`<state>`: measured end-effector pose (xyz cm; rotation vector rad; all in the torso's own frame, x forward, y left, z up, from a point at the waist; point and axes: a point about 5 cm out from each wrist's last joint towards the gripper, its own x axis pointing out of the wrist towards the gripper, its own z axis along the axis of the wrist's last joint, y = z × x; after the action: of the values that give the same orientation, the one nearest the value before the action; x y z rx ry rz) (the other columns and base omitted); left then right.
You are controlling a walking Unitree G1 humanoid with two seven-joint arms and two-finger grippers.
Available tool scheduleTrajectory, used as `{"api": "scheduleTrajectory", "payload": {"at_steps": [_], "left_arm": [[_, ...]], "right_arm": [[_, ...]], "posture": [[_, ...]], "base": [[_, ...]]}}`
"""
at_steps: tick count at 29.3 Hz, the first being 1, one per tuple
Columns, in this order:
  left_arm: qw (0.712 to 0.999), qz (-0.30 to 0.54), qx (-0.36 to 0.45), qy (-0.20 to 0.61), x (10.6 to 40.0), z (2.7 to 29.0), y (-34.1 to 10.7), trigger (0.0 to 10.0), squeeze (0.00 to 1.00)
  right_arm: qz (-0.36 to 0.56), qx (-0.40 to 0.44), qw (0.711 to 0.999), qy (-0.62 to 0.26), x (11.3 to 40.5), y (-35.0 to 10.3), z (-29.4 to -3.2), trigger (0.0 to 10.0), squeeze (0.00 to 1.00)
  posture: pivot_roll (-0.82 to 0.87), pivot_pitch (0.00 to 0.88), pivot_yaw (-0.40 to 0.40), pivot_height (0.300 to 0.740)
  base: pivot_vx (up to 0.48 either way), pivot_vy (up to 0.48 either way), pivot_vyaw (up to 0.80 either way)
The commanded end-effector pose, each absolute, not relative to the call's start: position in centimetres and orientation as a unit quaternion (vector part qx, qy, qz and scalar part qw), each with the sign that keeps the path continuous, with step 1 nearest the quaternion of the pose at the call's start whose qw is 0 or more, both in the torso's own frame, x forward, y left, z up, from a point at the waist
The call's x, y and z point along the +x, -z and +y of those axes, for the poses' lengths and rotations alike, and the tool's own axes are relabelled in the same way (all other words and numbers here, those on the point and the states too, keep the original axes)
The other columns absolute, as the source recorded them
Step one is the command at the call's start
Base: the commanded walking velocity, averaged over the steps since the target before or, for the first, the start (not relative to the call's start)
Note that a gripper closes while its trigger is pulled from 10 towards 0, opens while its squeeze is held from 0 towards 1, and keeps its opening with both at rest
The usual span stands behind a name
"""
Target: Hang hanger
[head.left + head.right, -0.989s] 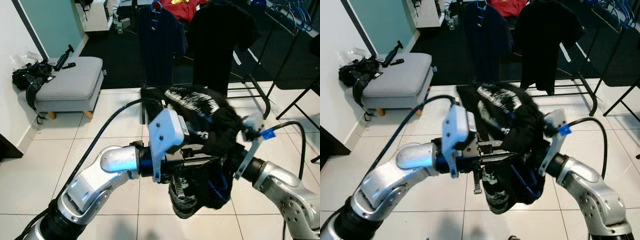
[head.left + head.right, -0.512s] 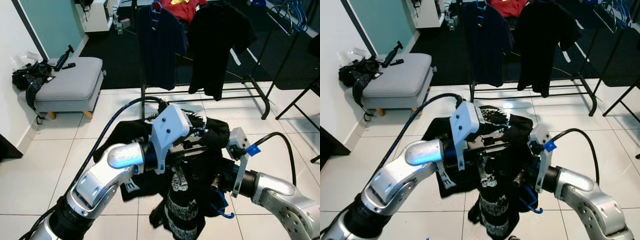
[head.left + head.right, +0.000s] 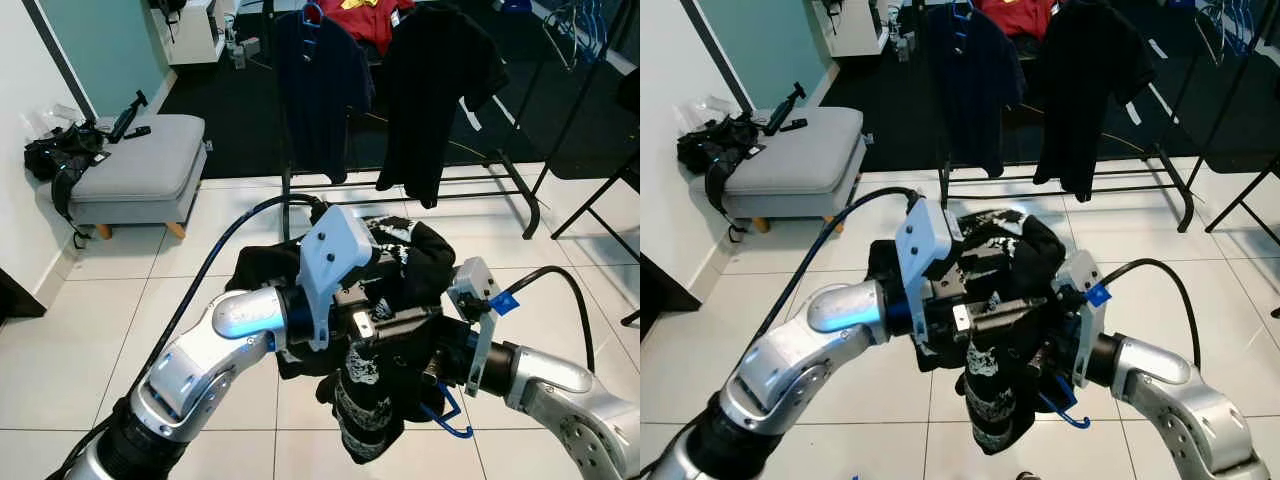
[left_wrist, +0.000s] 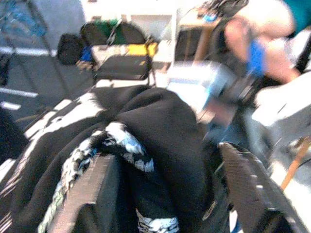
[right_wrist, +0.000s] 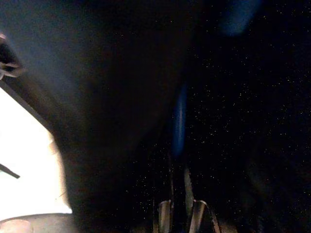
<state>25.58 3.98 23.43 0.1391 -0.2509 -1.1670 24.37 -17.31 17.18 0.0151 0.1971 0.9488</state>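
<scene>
A black garment with white print point(image 3: 385, 300) hangs bunched between my two arms, low over the tiled floor. It sits on a blue hanger, whose hook point(image 3: 452, 425) pokes out under the cloth. My left gripper point(image 3: 385, 322) reaches into the bundle from the left. In the left wrist view its fingers point(image 4: 87, 194) stand wide apart with the garment point(image 4: 146, 136) bulging between them. My right gripper point(image 5: 180, 194) is buried under the cloth on the right, shut on a blue bar of the hanger point(image 5: 179, 131).
A black clothes rack point(image 3: 505, 180) stands just ahead, carrying a navy shirt point(image 3: 320, 90) and a black shirt point(image 3: 435, 90). A grey ottoman point(image 3: 135, 165) and black bags point(image 3: 60, 150) sit at the left wall. A chair leg point(image 3: 600, 200) crosses the right edge.
The garment was at about the same height a second ago. Since half a second ago it has been gathered into a tighter bundle, and the left gripper has dropped slightly.
</scene>
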Motion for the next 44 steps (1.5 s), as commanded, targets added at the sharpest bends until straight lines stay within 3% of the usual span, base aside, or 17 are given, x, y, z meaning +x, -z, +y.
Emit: {"api": "scheduleTrajectory", "payload": {"at_steps": [1, 11, 13, 14, 15, 16, 17, 18, 21, 22, 26, 29, 30, 34, 35, 39, 44], "left_arm": [[0.835, -0.113, 0.073, 0.533, 26.0, 4.6, -23.3, 10.0, 1.0], [0.852, -0.107, 0.076, 0.507, 26.8, 5.3, -23.2, 10.0, 1.0], [0.849, -0.107, 0.076, 0.511, 27.4, 7.2, -23.9, 10.0, 1.0], [0.843, -0.107, 0.082, 0.52, 27.7, 9.3, -24.7, 10.0, 0.89], [0.837, -0.109, 0.089, 0.53, 27.8, 10.8, -25.4, 10.0, 0.69], [0.814, -0.103, 0.1, 0.563, 27.1, 12.4, -26.1, 10.0, 0.0], [0.814, -0.103, 0.1, 0.563, 27.1, 12.4, -26.1, 10.0, 0.0], [0.786, -0.093, 0.107, 0.602, 26.1, 13.5, -26.5, 10.0, 0.0], [0.786, -0.093, 0.107, 0.602, 26.1, 13.5, -26.5, 10.0, 0.0], [0.759, -0.083, 0.109, 0.637, 25.0, 14.3, -26.9, 10.0, 0.0], [0.722, -0.066, 0.116, 0.679, 23.5, 15.9, -27.5, 10.0, 0.0], [0.722, -0.066, 0.116, 0.679, 23.5, 15.9, -27.5, 10.0, 0.0], [0.712, -0.043, 0.149, 0.685, 23.5, 17.6, -27.8, 10.0, 0.0], [0.712, -0.036, 0.162, 0.683, 23.7, 18.0, -27.8, 10.0, 0.0], [0.713, -0.041, 0.171, 0.679, 24.2, 18.1, -28.3, 10.0, 0.0], [0.7, -0.049, 0.185, 0.688, 24.6, 17.8, -29.2, 10.0, 0.0], [0.682, -0.046, 0.19, 0.705, 24.5, 17.5, -29.6, 10.0, 0.0]], "right_arm": [[0.075, 0.003, 0.875, -0.477, 24.0, -17.7, -16.6, 10.0, 0.0], [0.071, 0.001, 0.871, -0.486, 23.6, -18.0, -16.7, 10.0, 0.0], [0.063, 0.001, 0.868, -0.492, 23.2, -18.5, -17.4, 10.0, 0.0], [0.056, 0.004, 0.862, -0.503, 22.7, -19.2, -18.1, 10.0, 0.0], [0.051, 0.005, 0.857, -0.512, 22.3, -19.7, -18.6, 10.0, 0.0], [0.041, 0.009, 0.854, -0.518, 22.1, -20.3, -19.3, 10.0, 0.0], [0.041, 0.009, 0.854, -0.518, 22.1, -20.3, -19.3, 10.0, 0.0], [0.031, 0.01, 0.855, -0.517, 22.1, -20.9, -19.8, 10.0, 0.0], [0.031, 0.01, 0.855, -0.517, 22.1, -20.9, -19.8, 10.0, 0.0], [0.023, 0.01, 0.859, -0.512, 22.2, -21.3, -20.2, 10.0, 0.0], [0.013, 0.008, 0.863, -0.506, 22.5, -21.6, -20.7, 10.0, 0.0], [0.013, 0.008, 0.863, -0.506, 22.5, -21.6, -20.7, 10.0, 0.0], [0.019, 0.022, 0.838, -0.545, 21.9, -22.2, -20.6, 10.0, 0.0], [0.026, 0.026, 0.823, -0.566, 21.5, -22.4, -20.5, 10.0, 0.0], [0.056, 0.02, 0.798, -0.6, 20.8, -22.0, -20.0, 10.0, 0.0], [0.104, 0.007, 0.753, -0.65, 19.8, -21.0, -18.9, 10.0, 0.0], [0.116, 0.002, 0.732, -0.671, 19.5, -20.7, -18.1, 10.0, 0.0]], "posture": [[-0.02, 0.16, 0.064, 0.74], [-0.02, 0.164, 0.065, 0.74], [-0.02, 0.166, 0.069, 0.74], [-0.02, 0.165, 0.069, 0.74], [-0.02, 0.166, 0.069, 0.74], [-0.02, 0.166, 0.069, 0.74], [-0.02, 0.166, 0.069, 0.74], [-0.02, 0.166, 0.069, 0.74], [-0.02, 0.166, 0.069, 0.74], [-0.02, 0.166, 0.069, 0.74], [-0.02, 0.162, 0.066, 0.74], [-0.02, 0.162, 0.066, 0.74], [-0.02, 0.159, 0.068, 0.74], [-0.02, 0.159, 0.068, 0.74], [-0.02, 0.156, 0.071, 0.74], [-0.02, 0.154, 0.075, 0.74], [-0.02, 0.153, 0.078, 0.74]], "base": [[0.0, 0.0, 0.0], [0.0, 0.0, 0.0], [0.0, 0.0, 0.0], [0.0, 0.0, 0.0], [0.0, 0.0, 0.0], [0.0, 0.0, 0.0], [0.0, 0.0, 0.0], [0.0, 0.0, 0.0], [0.0, 0.0, 0.0], [0.0, 0.0, 0.0], [0.0, 0.0, 0.0], [0.0, 0.0, 0.0], [0.0, 0.0, 0.0], [0.0, 0.0, 0.0], [0.0, 0.0, 0.0], [0.0, 0.0, 0.0], [0.0, 0.0, 0.0]]}}
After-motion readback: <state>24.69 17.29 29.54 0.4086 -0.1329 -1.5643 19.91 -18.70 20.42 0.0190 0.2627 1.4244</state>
